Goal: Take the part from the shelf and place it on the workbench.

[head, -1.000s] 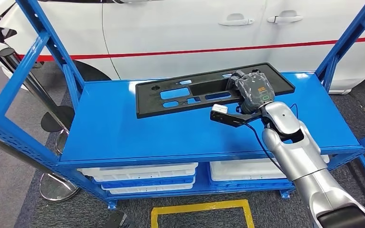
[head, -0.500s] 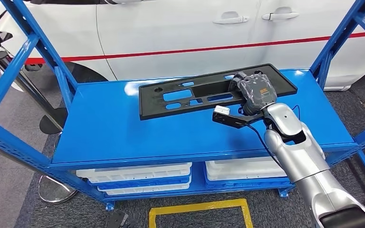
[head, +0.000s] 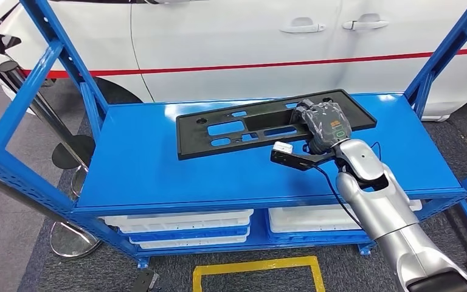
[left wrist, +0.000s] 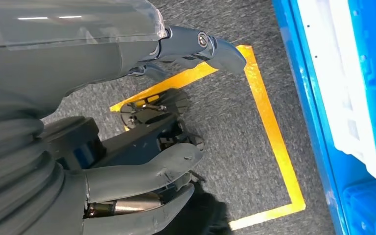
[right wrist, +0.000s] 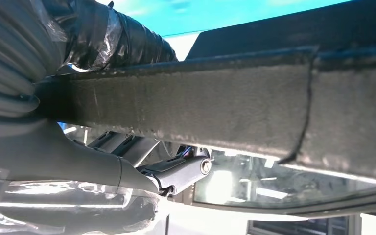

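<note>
The part [head: 356, 109] is a long flat black panel with several cut-outs, lying slantwise across the top of the blue shelf [head: 158, 170]. My right hand [head: 324, 121] grips its near edge right of the middle. In the right wrist view the part's rough edge [right wrist: 254, 112] runs across the picture, with the hand [right wrist: 78, 161] closed round it, the thumb on one side and the fingers on the other. My left hand [left wrist: 127, 147] hangs over the floor with its fingers apart and nothing in it.
Blue uprights [head: 55, 55] [head: 438, 55] frame the shelf on both sides. White trays [head: 182, 225] sit on the level below. A white car [head: 231, 42] stands behind the shelf. A yellow floor marking [head: 255, 267] [left wrist: 269, 122] lies in front of the shelf.
My right hand has drawn the part a little toward the shelf's front edge. The head camera swayed slightly and came back.
</note>
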`<state>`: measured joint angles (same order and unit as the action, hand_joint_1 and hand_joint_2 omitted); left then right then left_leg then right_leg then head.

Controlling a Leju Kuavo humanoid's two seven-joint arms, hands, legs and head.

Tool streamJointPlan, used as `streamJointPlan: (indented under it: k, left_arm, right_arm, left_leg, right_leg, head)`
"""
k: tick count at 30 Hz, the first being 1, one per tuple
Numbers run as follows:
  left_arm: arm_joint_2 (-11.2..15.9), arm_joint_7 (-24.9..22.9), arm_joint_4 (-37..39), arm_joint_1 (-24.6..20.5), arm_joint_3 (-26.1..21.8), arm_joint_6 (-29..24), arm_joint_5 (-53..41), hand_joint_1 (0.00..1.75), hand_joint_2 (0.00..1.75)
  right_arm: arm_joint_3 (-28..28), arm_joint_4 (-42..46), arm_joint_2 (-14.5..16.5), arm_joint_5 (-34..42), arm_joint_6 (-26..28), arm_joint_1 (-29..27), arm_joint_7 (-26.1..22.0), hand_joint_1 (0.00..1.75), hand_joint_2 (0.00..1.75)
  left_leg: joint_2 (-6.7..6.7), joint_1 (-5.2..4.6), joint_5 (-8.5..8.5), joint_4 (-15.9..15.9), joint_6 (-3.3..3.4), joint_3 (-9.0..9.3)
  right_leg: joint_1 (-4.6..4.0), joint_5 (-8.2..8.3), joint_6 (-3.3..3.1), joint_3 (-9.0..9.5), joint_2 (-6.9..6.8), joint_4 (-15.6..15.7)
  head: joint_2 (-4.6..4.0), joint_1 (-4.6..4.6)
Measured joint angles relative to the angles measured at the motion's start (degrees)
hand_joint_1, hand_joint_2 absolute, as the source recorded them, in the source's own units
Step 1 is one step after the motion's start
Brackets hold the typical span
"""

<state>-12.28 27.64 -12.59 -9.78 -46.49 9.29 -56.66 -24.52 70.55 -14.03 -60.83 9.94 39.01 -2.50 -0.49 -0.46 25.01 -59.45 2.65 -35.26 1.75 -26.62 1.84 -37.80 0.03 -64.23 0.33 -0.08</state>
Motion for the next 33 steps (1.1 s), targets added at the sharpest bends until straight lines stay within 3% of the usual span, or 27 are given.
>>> streamJointPlan:
  k: [2,6,9,11,12,13,15,17,21,22,25,26,27,30,31,33]
  left_arm:
    - [0.0,-0.01,0.0,-0.07,-0.15,-0.08,0.01,0.0,1.75]
    - [0.02,-0.04,0.01,-0.04,-0.32,-0.13,-0.01,0.0,1.75]
    - [0.02,-0.24,0.01,-0.03,-0.34,-0.52,-0.21,0.0,1.75]
    - [0.02,-0.46,0.01,0.1,-0.35,-0.97,-0.32,0.0,1.75]
    - [0.02,-0.59,0.01,0.17,-0.35,-1.18,-0.33,0.0,1.75]
    - [0.02,-0.74,0.01,0.2,-0.35,-1.4,-0.35,0.0,1.75]
    - [0.02,-1.03,0.01,0.16,-0.35,-1.91,-0.37,0.0,1.75]
    - [0.02,-1.26,0.01,0.09,-0.35,-2.41,-0.4,0.0,1.75]
    - [-0.01,-1.39,-0.01,0.23,-0.35,-2.83,-0.48,0.0,1.75]
    - [-0.03,-1.39,0.0,0.18,-0.35,-2.85,-0.49,0.0,1.75]
    - [-0.05,-1.41,0.01,0.11,-0.35,-2.89,-0.52,0.0,1.75]
    - [-0.05,-1.43,0.01,0.16,-0.36,-2.97,-0.52,0.0,1.75]
    - [-0.05,-1.49,0.01,0.23,-0.36,-3.05,-0.52,0.0,1.75]
    - [-0.1,-1.81,0.01,0.35,-0.37,-3.17,-0.68,0.0,1.75]
    - [-0.11,-1.91,0.01,0.36,-0.36,-3.17,-0.8,0.0,1.75]
    - [-0.11,-2.08,0.01,0.41,-0.35,-3.27,-1.04,0.0,1.75]
  right_arm:
    - [0.05,0.14,0.0,-0.01,0.19,-0.13,-0.01,1.75,0.0]
    - [0.15,0.34,-0.01,-0.02,0.22,-0.29,0.01,1.75,0.0]
    - [0.23,0.42,-0.01,-0.02,0.22,-0.28,0.05,1.75,0.0]
    - [0.23,0.4,-0.01,-0.05,0.23,-0.41,0.05,1.75,0.0]
    - [0.23,0.4,-0.01,-0.1,0.26,-0.46,0.06,1.75,0.0]
    - [0.23,0.4,-0.01,-0.17,0.33,-0.49,0.08,1.75,0.0]
    - [0.26,0.42,-0.01,-0.28,0.66,-0.5,0.14,1.75,0.0]
    - [0.35,0.42,0.0,-0.28,1.13,-0.68,0.18,1.75,0.0]
    - [0.5,0.46,0.01,-0.26,1.4,-1.43,0.17,1.75,0.0]
    - [0.56,0.5,0.02,-0.25,1.42,-1.5,0.16,1.75,0.0]
    - [0.85,0.56,0.04,-0.2,1.52,-1.89,0.17,1.75,0.0]
    - [0.95,0.55,0.04,-0.16,1.55,-2.14,0.18,1.75,0.0]
    - [1.02,0.55,0.04,-0.08,1.59,-2.35,0.16,1.75,0.0]
    - [1.39,0.96,0.06,0.56,2.36,-3.02,-0.29,1.75,0.0]
    - [1.69,1.25,0.09,0.77,2.84,-3.39,-0.5,1.75,0.0]
    - [2.32,1.73,0.15,0.92,3.67,-4.25,-0.79,1.75,0.0]
  left_leg:
    - [-0.01,-0.16,0.43,-0.84,-0.56,-0.49]
    - [0.06,0.03,1.56,-2.38,-1.53,-1.19]
    - [0.15,0.5,6.01,-11.24,-2.41,-5.14]
    - [0.15,0.7,7.02,-15.71,-2.52,-7.45]
    - [0.15,0.71,6.01,-15.05,-2.41,-7.24]
    - [0.15,0.68,4.24,-12.46,-2.19,-6.05]
    - [0.14,0.45,1.01,-5.0,-1.62,-2.47]
    - [0.08,0.03,0.19,-0.92,-1.19,-0.55]
    - [0.1,-0.15,-0.58,1.17,-0.2,0.3]
    - [0.15,-0.04,-0.93,1.82,0.12,0.6]
    - [0.16,-0.02,-1.13,2.2,0.62,0.77]
    - [0.14,-0.04,-1.07,2.11,0.67,0.74]
    - [0.12,-0.03,-0.98,1.94,0.65,0.7]
    - [0.04,-0.02,-0.2,0.6,0.03,0.35]
    - [0.0,-0.1,0.13,0.01,-0.29,0.08]
    - [-0.05,-0.2,0.46,-0.71,-0.79,-0.39]
  right_leg:
    - [-0.19,0.21,-0.52,1.02,0.09,2.35]
    - [-0.23,0.51,-1.78,1.08,0.14,2.73]
    - [-0.27,0.5,-2.37,1.31,0.05,2.9]
    - [-0.43,0.45,-2.47,1.34,0.03,2.9]
    - [-0.47,0.43,-2.49,1.39,0.04,2.9]
    - [-0.49,0.4,-2.49,1.47,0.05,2.9]
    - [-0.53,0.37,-2.37,1.6,0.06,2.97]
    - [-0.46,0.5,-1.91,1.56,0.06,3.18]
    - [-0.31,0.19,-0.8,1.43,0.0,3.1]
    - [-0.38,-0.93,-0.71,0.74,0.0,1.49]
    - [-0.51,-5.51,-0.64,-3.58,0.04,-7.88]
    - [-0.48,-5.9,-0.56,-4.54,0.02,-9.83]
    - [-0.4,-5.24,-0.46,-4.59,0.0,-9.87]
    - [-0.15,-0.59,-0.21,-0.26,-0.05,-1.31]
    - [-0.16,0.1,-0.35,0.93,-0.02,1.11]
    - [-0.42,-0.12,-0.9,1.52,0.1,2.6]
  head:
    - [0.0,-0.02]
    - [0.0,-0.04]
    - [0.0,-0.04]
    - [0.0,-0.03]
    - [0.0,-0.03]
    - [0.0,-0.03]
    - [0.0,-0.03]
    - [0.0,-0.03]
    - [0.0,-0.01]
    - [0.0,0.0]
    - [0.0,0.02]
    - [0.0,0.03]
    - [0.0,0.02]
    - [0.0,0.03]
    - [0.0,0.01]
    - [0.0,-0.03]
